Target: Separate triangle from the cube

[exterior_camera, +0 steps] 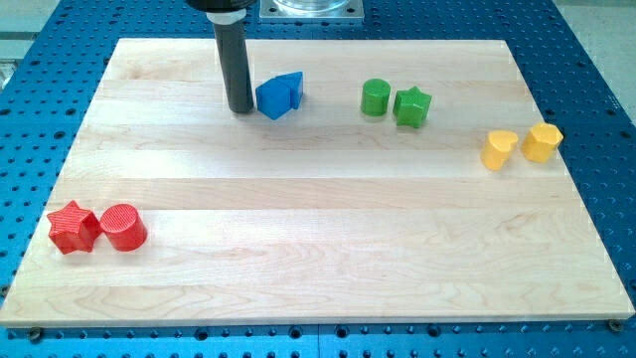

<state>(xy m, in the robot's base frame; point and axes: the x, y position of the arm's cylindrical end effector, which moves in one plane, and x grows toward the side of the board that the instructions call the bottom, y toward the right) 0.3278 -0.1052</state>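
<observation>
My dark rod comes down from the view's top, and my tip [239,109] rests on the board just left of two blue blocks. The blue cube [270,97] is the nearer one, a small gap from my tip. The blue triangle [292,87] sits against the cube's right and upper side, touching it. Both lie in the upper middle-left of the wooden board [318,268].
A green cylinder [375,97] and a green star [412,106] stand to the right of the blue pair. A yellow heart [499,150] and a yellow hexagon [543,142] are at the right. A red star [73,227] and a red cylinder [123,227] are at the lower left.
</observation>
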